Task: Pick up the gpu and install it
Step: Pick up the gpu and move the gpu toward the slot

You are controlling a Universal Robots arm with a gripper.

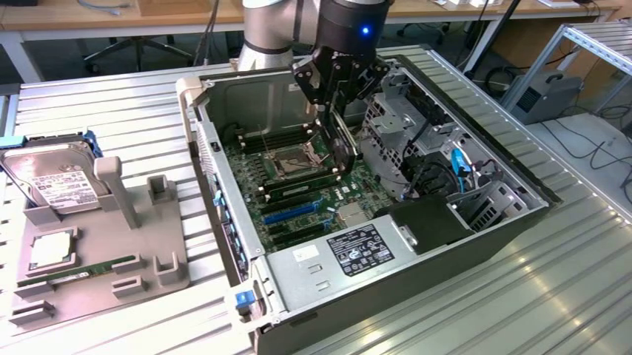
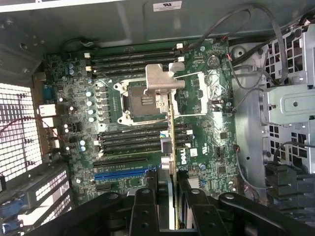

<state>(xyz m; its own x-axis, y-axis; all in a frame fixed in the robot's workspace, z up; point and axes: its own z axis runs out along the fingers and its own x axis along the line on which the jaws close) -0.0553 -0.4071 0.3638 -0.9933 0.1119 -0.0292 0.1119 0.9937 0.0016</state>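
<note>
**GPU in grip over the open board**

The computer case [image 1: 464, 259] lies open on its side with the motherboard [image 1: 296, 200] facing up.

Risk, as I judge it: the card hangs over the CPU socket [image 2: 140, 101], not over the blue slot [image 2: 120, 173]. Lowered out of line, its end would strike the socket frame or nearby components, or its connector would miss and jam. The loose cables [image 2: 241, 69] by the drive cage could also snag it. A slip between the fingers would tilt the card.

The arm [image 1: 266, 29] comes in from behind the case, wrist pointing straight down into the cavity. The gripper [image 1: 336, 103] is clenched on the gpu [image 1: 343, 144], pinching its thin faces. The card hangs edge-on, with its silver bracket [image 2: 162, 83] at the end farthest from the fingers. That end sits over the socket (how high, or whether it touches, I cannot tell).
</note>
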